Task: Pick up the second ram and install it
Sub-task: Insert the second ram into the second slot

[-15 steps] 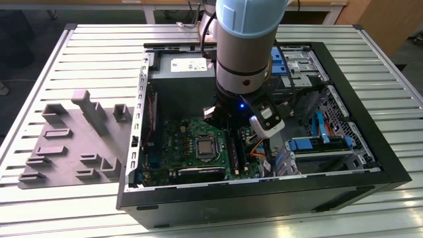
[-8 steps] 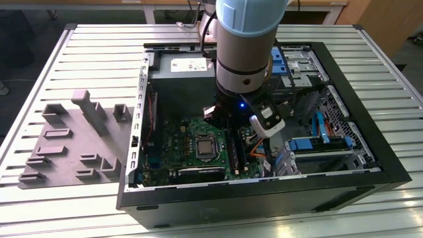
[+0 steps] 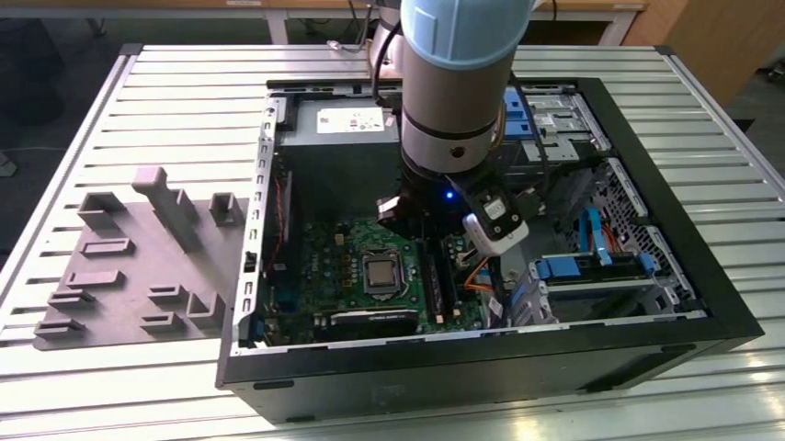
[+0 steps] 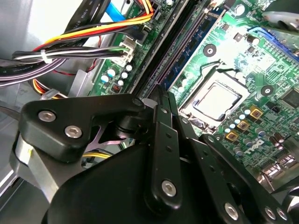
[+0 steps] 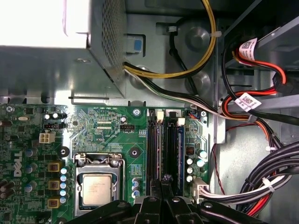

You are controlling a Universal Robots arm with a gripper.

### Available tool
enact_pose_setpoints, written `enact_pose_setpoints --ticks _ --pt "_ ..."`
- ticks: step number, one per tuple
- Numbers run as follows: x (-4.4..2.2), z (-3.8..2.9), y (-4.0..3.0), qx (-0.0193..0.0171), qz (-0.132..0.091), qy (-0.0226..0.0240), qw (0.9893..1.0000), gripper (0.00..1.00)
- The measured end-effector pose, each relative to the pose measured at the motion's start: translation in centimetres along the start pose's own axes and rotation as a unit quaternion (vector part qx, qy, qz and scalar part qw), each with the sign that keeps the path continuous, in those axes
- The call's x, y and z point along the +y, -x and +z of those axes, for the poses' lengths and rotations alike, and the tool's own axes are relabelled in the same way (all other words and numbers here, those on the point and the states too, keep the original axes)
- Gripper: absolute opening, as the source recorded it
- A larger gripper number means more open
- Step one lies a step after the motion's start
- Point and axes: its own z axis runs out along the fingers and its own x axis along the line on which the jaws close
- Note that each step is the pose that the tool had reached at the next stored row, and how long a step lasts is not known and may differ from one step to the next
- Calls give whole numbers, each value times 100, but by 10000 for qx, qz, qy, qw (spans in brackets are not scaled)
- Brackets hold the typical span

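The gripper (image 5: 162,184) was parked low over the black memory slots (image 5: 155,149), fingers (image 4: 163,140) pinched together with nothing seen between them. The second ram (image 5: 180,154) was seen already standing in a slot just beside the fingertips, a blue stick running along the green motherboard (image 5: 105,130), between the other slots and the board's cable-side edge. The CPU socket (image 5: 97,186) sat near the slots. In the exterior view, the arm (image 3: 457,83) was reached down into the open computer case (image 3: 491,358), which was laid on the slatted table (image 3: 160,101).
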Motion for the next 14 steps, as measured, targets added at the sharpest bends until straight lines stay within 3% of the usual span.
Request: enact_pose_setpoints --ticks 14 --pt "-1 30 -2 0 0 -1 10000 11"
